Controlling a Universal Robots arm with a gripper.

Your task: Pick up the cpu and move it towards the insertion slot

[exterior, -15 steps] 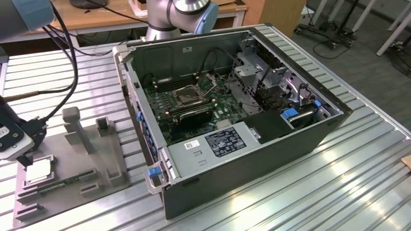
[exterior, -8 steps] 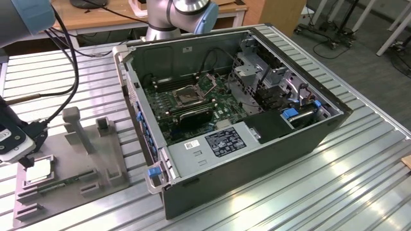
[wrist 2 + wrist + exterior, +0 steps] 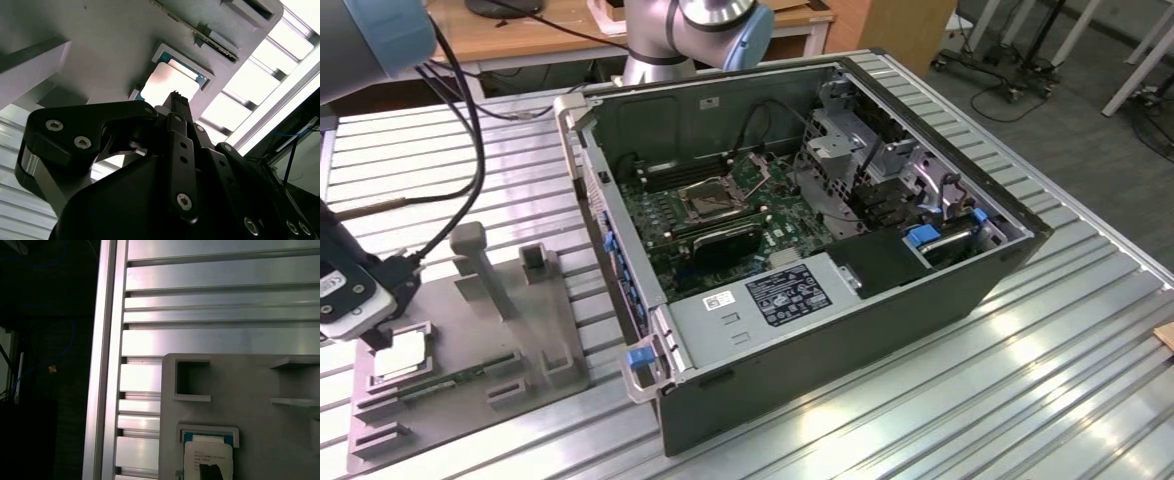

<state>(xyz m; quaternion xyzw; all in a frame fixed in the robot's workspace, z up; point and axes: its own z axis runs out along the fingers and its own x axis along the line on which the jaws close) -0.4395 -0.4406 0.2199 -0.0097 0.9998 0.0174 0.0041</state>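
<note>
Silvery-grey square cpu (image 3: 170, 82) sits in the grey plastic tray (image 3: 454, 340); black end effector (image 3: 376, 338) hovers just above, its opening indeterminable; pick-up stage, apparently; grasp demands centred alignment.

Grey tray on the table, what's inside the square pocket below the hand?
The cpu lies flat in that pocket of the grey tray, silvery top up. The hand covers part of it, so contact can't be seen.
</note>
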